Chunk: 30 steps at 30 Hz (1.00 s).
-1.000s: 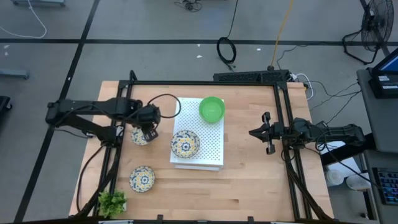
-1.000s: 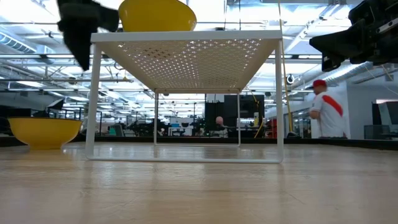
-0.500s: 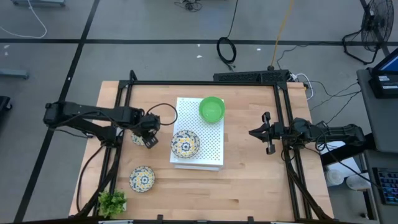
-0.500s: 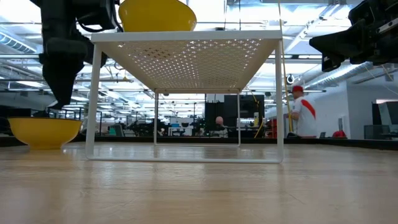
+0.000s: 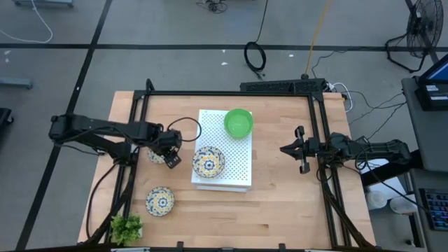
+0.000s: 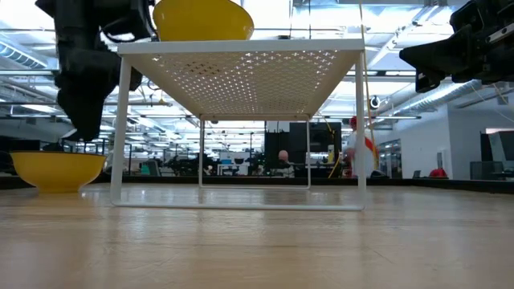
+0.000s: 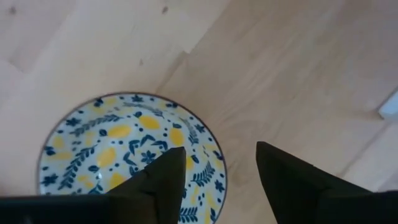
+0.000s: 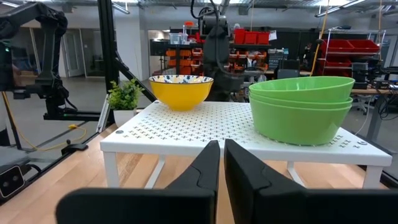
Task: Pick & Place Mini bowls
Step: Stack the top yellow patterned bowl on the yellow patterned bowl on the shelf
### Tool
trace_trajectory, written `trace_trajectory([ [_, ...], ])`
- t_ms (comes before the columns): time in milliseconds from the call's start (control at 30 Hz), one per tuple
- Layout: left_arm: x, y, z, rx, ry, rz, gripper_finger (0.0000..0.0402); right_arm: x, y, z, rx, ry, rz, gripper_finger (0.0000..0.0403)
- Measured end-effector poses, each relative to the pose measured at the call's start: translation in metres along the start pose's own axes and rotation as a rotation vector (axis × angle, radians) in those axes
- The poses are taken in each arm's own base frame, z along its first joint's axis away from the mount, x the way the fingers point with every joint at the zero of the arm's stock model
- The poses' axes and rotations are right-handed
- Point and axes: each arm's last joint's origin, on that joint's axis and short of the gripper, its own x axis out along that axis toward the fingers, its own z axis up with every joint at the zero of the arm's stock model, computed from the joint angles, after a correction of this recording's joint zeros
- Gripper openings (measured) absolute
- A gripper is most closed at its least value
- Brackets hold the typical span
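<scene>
Left wrist view — left pincer [image 7: 214, 168] half open astride a patterned bowl's [image 7: 112, 149] rim.

From above, the dark left arm covers most of the cream bowl with blue-and-yellow pattern [image 5: 155, 156] on the wooden table, leaving only its edge visible. In the left wrist view the picture's edge and a dark finger [image 7: 163, 180] cut off that bowl's lower part. The stacked bright green bowls [image 5: 238, 122] read as one from overhead.
</scene>
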Motion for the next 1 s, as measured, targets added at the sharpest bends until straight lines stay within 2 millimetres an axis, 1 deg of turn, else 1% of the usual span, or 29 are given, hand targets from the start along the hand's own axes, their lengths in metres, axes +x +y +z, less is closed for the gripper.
trace_trajectory([
  [233, 0.03, 0.007, -0.016, -0.061, 0.029, 0.02, 0.0193, 0.0, 0.0, 0.0, 0.0, 0.0, 0.0, 0.0015],
  [400, 0.041, 0.013, -0.025, -0.147, 0.064, 0.05, 0.0198, 0.0, 0.0, 0.0, 0.0, 0.0, 0.0, 0.0014],
  [567, 0.044, 0.014, -0.031, -0.159, 0.104, 0.046, 0.019, 0.0, 0.0, 0.0, 0.0, 0.0, 0.0, 0.0012],
  [800, 0.044, 0.009, -0.036, -0.035, 0.197, -0.056, 0.0174, 0.0, 0.0, 0.0, 0.0, -0.001, 0.0, 0.0012],
  [1000, 0.044, 0.01, -0.035, 0.05, 0.156, -0.017, 0.0158, 0.0, 0.0, 0.0, 0.0, -0.001, 0.0, 0.0013],
])
